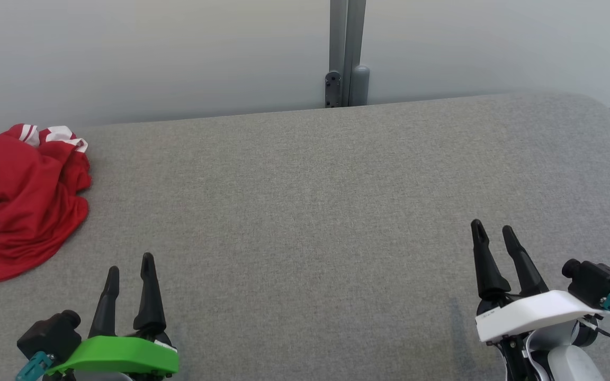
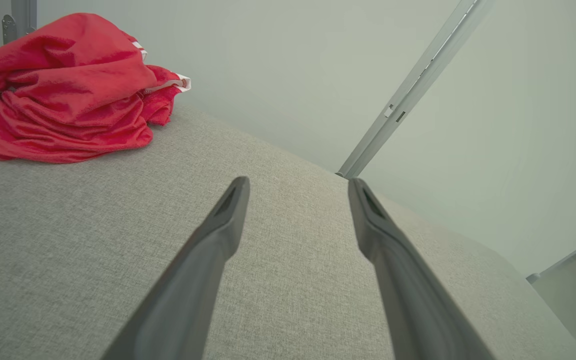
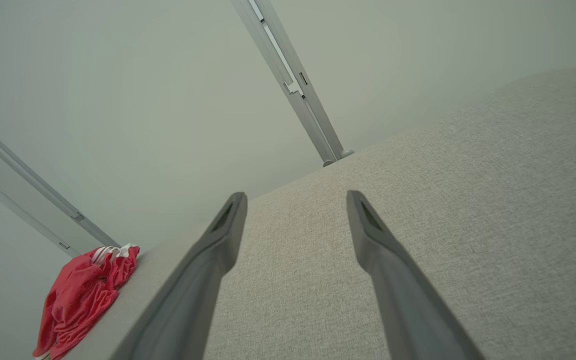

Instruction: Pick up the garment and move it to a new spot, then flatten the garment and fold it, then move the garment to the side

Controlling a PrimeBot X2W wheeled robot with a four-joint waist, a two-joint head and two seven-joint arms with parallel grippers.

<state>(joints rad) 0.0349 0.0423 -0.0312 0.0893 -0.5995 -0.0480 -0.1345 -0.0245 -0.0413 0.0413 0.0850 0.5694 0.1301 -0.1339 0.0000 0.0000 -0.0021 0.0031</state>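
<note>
One garment (image 1: 24,198) and two grippers show over a grey fabric surface (image 1: 305,211). The left gripper (image 1: 130,262) sits at the lower left of the head view and the right gripper (image 1: 492,225) at the lower right, each with its fingers spread wide and holding nothing. A pale wall and one metal post (image 1: 346,53) stand behind. The garment lies crumpled at the frame's left edge, red with white stripes along one hem, apart from the left gripper.
</note>
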